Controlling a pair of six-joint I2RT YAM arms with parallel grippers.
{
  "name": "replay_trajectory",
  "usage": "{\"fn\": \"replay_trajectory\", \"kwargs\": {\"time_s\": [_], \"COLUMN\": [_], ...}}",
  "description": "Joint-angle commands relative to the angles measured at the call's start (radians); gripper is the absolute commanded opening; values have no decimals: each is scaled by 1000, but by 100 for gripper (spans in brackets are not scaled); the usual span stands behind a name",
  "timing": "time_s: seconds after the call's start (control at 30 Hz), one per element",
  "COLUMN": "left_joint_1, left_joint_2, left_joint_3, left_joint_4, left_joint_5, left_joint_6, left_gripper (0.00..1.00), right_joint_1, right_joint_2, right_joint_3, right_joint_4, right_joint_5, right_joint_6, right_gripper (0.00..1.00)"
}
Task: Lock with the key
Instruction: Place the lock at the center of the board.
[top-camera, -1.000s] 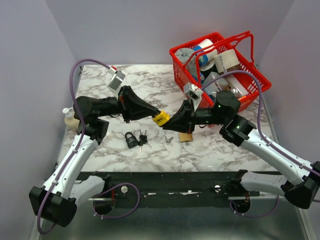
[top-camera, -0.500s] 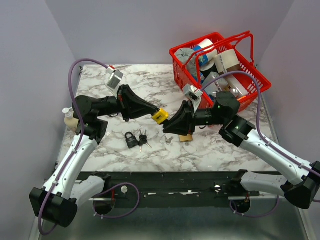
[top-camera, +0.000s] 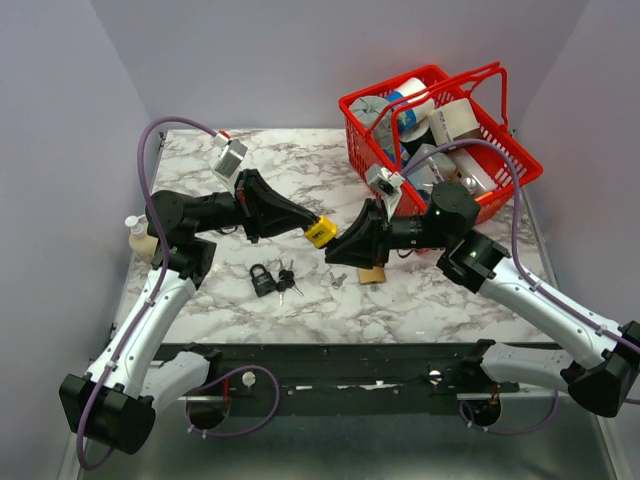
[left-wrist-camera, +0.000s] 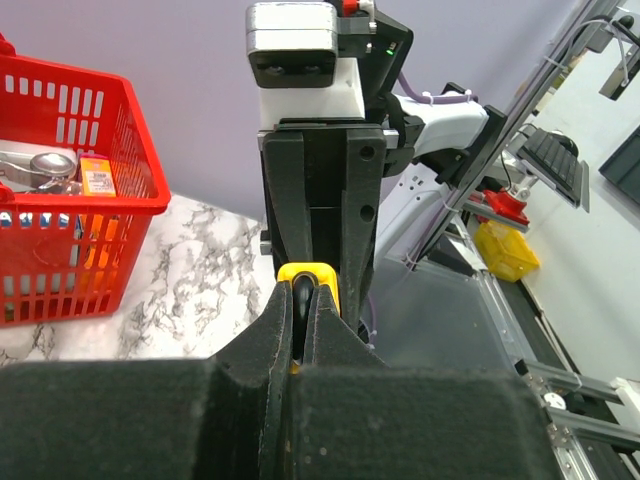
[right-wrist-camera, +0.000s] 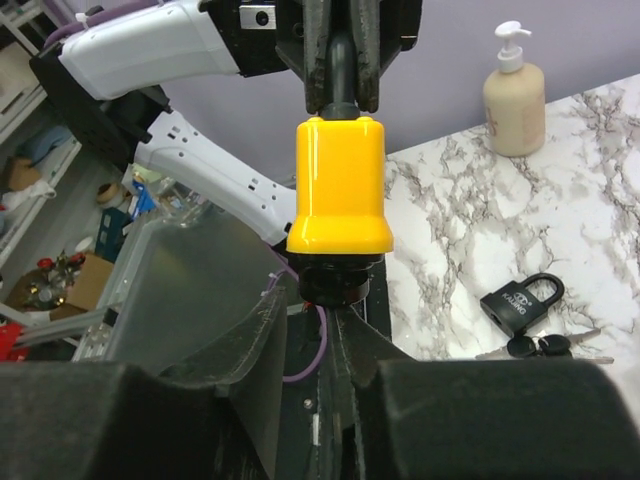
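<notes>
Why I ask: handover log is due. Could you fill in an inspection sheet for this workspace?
Surface: marble table, white with grey veins.
Job's things: yellow padlock held in the air, black key head at its base.
Clutter: black padlock with keys, brass padlock, loose key, full red basket, soap bottle.
Claws: left claw shut on the yellow padlock; right claw at its key end, grip unclear.
Cables: purple cables loop above both arms.
Surroundings: plain lilac walls.

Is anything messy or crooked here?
The red basket sits crooked at the back right corner of the table, heaped with jumbled things. Nothing looks spilled or broken.
</notes>
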Motion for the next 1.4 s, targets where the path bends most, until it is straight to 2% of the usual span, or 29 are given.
{"fn": "replay_trajectory", "kwargs": {"time_s": [0.0,0.23,0.6,0.87,0.97,1.1,1.37], "left_joint_1": [-5,-10,-30,-50,-59,-73,-130], "left_joint_2": [-5,-11,-18,-24,-29,-47,-28], "left_joint_3": [19,10,-5,-24,-22,-18,36], "left_joint_4": [48,47,10,-31,-106,-327,-580], "left_joint_5": [-23,-17,-15,-6,-1,-6,-66], "left_joint_6": [0,4,26,52,117,286,506], "left_gripper": [0,0,0,0,0,0,0], "right_joint_1": [-16,-30,-36,-42,-45,-45,-44], "right_joint_2": [24,36,53,67,73,78,96], "right_joint_3": [29,41,63,89,94,97,118], "right_joint_4": [34,48,74,73,70,59,57], "right_joint_5": [33,44,30,16,5,-10,-37], "right_joint_6": [79,107,102,112,122,130,119], "right_gripper": [27,22,8,2,1,1,1]}}
